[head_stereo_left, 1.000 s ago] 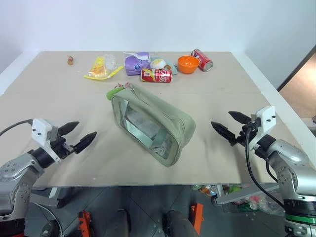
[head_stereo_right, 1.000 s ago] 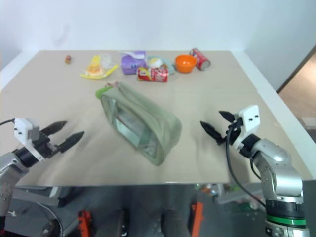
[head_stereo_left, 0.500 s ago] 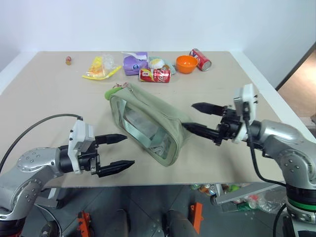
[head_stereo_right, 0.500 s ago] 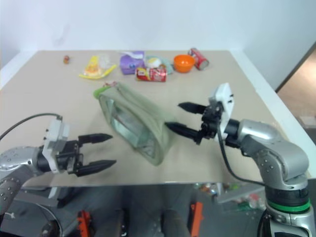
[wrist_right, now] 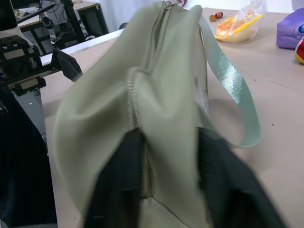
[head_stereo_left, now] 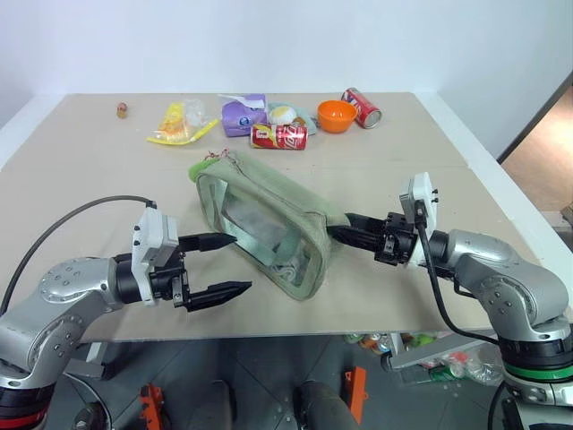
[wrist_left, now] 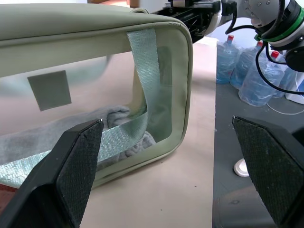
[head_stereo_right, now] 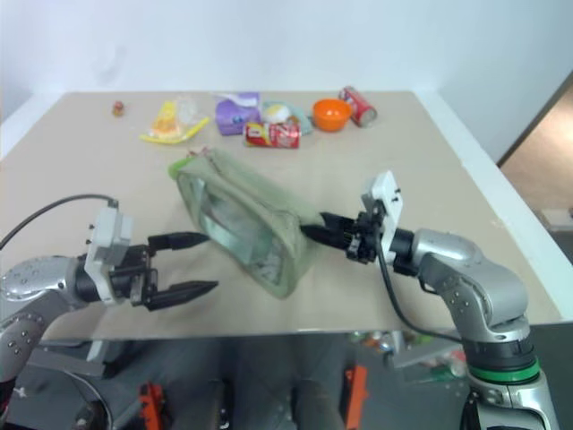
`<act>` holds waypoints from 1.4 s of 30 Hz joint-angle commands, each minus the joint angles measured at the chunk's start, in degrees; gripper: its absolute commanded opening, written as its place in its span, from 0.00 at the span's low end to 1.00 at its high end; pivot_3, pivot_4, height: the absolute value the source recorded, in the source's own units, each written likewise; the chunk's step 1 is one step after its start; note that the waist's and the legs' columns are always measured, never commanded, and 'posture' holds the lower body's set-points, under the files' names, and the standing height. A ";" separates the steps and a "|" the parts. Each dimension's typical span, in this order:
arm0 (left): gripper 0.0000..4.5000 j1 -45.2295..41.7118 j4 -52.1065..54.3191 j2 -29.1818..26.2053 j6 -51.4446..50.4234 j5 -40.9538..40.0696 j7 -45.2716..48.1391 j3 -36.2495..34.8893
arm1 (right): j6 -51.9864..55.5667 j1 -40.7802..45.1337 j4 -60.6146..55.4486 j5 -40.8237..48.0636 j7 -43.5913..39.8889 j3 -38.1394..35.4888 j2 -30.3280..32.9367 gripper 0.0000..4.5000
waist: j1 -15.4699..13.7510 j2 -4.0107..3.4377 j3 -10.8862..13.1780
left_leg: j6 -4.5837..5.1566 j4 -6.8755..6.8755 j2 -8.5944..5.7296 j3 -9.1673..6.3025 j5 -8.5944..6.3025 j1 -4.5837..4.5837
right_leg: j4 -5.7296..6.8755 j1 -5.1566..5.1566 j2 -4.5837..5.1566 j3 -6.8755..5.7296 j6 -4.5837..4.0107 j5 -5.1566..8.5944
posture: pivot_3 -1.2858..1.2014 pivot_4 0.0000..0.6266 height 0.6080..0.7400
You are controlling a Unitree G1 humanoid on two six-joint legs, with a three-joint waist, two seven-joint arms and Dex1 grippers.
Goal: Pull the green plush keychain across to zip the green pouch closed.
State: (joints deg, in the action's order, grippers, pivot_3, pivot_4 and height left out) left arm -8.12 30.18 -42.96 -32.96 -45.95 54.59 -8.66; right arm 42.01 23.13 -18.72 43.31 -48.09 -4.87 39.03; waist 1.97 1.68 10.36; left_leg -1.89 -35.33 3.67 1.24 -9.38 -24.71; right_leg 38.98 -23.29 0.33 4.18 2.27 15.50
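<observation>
While the green pouch (head_stereo_left: pixel 269 221) lies slantwise in the middle of the table (head_stereo_left: pixel 81 188), the right gripper (head_stereo_left: pixel 345 235) has its two black fingers pinched on the pouch's near end, fabric bunched between them in the right wrist view. The green plush keychain (head_stereo_left: pixel 202 167) sits at the pouch's far end, well apart from both grippers. The left gripper (head_stereo_left: pixel 224 265) hangs spread wide just beside the pouch's clear window side, touching nothing. Half a second earlier the right fingers were parted around that end; a second ago both arms were out by the table's sides. Cans, an orange bowl (head_stereo_left: pixel 337 116), a purple packet (head_stereo_left: pixel 244 114) and a yellow wrapper (head_stereo_left: pixel 182 124) crowd the far edge; bare table lies on either side of the pouch.
</observation>
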 commanded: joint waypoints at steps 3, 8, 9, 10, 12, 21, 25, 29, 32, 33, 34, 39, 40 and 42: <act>1.00 0.00 1.50 0.36 0.78 0.02 -0.84 -0.48 | -2.40 1.40 1.89 -1.84 -5.19 0.28 2.42 0.01 | -0.01 0.00 0.00 | 0.00 0.00 0.00 0.00 0.00 0.00 | 0.00 0.00 0.00 0.00 0.01 0.00 | 0.52 0.24 1.00; 1.00 -1.08 1.24 0.81 0.57 0.07 -1.10 -0.04 | -10.35 7.38 11.56 -8.88 -14.85 3.74 6.36 0.01 | -0.01 0.00 0.00 | 0.00 -0.01 -0.01 0.02 0.00 0.01 | 0.00 0.01 0.00 0.01 -0.05 0.03 | 0.52 0.24 1.00; 1.00 -1.36 1.27 1.01 0.53 0.09 -1.08 0.28 | -13.51 10.74 16.10 -11.56 -17.73 5.39 6.91 0.01 | 0.01 0.01 0.01 | 0.00 -0.02 -0.01 0.02 0.00 0.01 | 0.00 0.01 0.00 0.00 -0.06 0.03 | 0.52 0.24 1.00; 1.00 -1.59 1.29 1.20 0.50 0.15 -1.05 0.62 | -16.99 14.22 20.80 -14.31 -20.14 6.95 7.05 0.01 | 0.10 -0.01 0.03 | 0.00 -0.04 0.00 0.02 0.00 0.03 | 0.00 0.03 0.00 0.01 -0.07 0.03 | 0.52 0.24 1.00; 1.00 -1.95 1.25 1.49 0.49 0.21 -0.98 1.10 | -22.05 20.37 29.23 -17.99 -24.18 9.23 6.46 0.01 | 0.50 -0.02 0.04 | 0.00 -0.06 0.00 0.13 0.01 0.06 | 0.00 0.00 0.00 0.07 -0.14 -0.02 | 0.52 0.24 1.00; 1.00 -2.03 1.93 1.71 0.42 0.23 -1.65 1.92 | -39.11 39.71 60.63 -30.27 -35.54 14.44 1.02 0.08 | 0.77 0.00 0.05 | 0.04 0.04 0.01 0.15 -0.07 0.06 | 0.01 -0.04 -0.04 0.08 -0.24 -0.12 | 0.52 0.24 1.00; 1.00 -1.46 2.60 1.64 0.31 0.09 -2.12 1.83 | -38.41 39.64 61.74 -29.27 -34.14 10.74 1.24 0.35 | 0.78 -0.03 0.07 | 0.04 0.04 0.00 0.16 -0.19 0.04 | 0.01 -0.04 -0.03 0.09 -0.36 -0.10 | 0.52 0.24 1.00; 1.00 -1.47 2.74 1.43 0.07 0.02 -2.24 2.01 | -31.93 37.62 56.95 -25.67 -30.01 4.48 3.50 0.65 | 0.74 -0.03 0.07 | 0.04 0.04 0.00 0.15 -0.20 0.03 | 0.02 -0.05 -0.02 0.09 -0.37 -0.10 | 0.52 0.24 1.00; 1.00 -1.72 2.18 1.25 0.13 0.21 -1.90 2.12 | -24.97 34.30 49.22 -22.33 -27.04 -0.21 5.92 0.87 | 0.56 -0.03 0.07 | 0.04 0.03 -0.02 0.15 -0.20 0.01 | 0.02 -0.03 0.01 0.08 -0.34 -0.08 | 0.52 0.24 1.00; 1.00 -1.99 1.86 1.26 0.13 0.21 -1.82 2.15 | -21.35 32.79 45.78 -20.56 -25.70 -2.07 6.87 0.93 | 0.49 -0.03 0.07 | 0.03 0.02 -0.03 0.15 -0.20 0.00 | 0.02 -0.04 0.04 0.08 -0.34 -0.08 | 0.52 0.24 1.00; 1.00 -2.23 1.51 1.33 0.15 0.17 -1.78 2.12 | -18.07 30.91 41.80 -18.83 -24.07 -3.95 7.61 0.99 | 0.51 -0.04 0.07 | 0.03 0.02 -0.04 0.14 -0.20 -0.01 | 0.02 -0.04 0.05 0.07 -0.32 -0.08 | 0.52 0.24 1.00; 1.00 -2.95 0.69 1.14 0.11 0.08 -1.26 2.15 | -0.90 16.89 17.76 -8.09 -15.99 -12.12 9.04 0.99 | 0.53 -0.02 0.06 | 0.03 0.03 -0.02 0.09 -0.21 0.01 | 0.04 -0.02 0.01 0.05 -0.26 -0.02 | 0.52 0.24 1.00; 1.00 -3.06 0.59 1.04 0.12 0.08 -1.12 2.16 | 1.34 14.36 13.79 -6.42 -14.28 -12.80 8.58 0.99 | 0.52 -0.03 0.06 | 0.04 0.05 -0.02 0.08 -0.21 0.01 | 0.04 -0.02 0.00 0.05 -0.20 0.03 | 0.52 0.24 1.00; 1.00 -3.71 0.16 0.97 0.05 0.07 -1.02 2.24 | 3.52 8.65 5.02 -3.93 -10.46 -12.43 6.37 0.99 | 0.73 -0.03 0.06 | 0.04 0.03 -0.02 0.08 -0.22 0.01 | 0.07 -0.05 -0.01 0.07 -0.15 0.07 | 0.52 0.24 1.00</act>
State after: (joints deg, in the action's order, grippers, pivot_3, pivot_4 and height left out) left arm -10.96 29.81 -41.41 -33.01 -45.44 53.11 -5.53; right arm 43.59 32.25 -7.20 36.33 -61.02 -16.01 46.06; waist 2.70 1.65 10.41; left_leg -1.85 -35.32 3.67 1.31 -9.60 -24.67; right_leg 39.06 -23.30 0.29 4.26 2.16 15.58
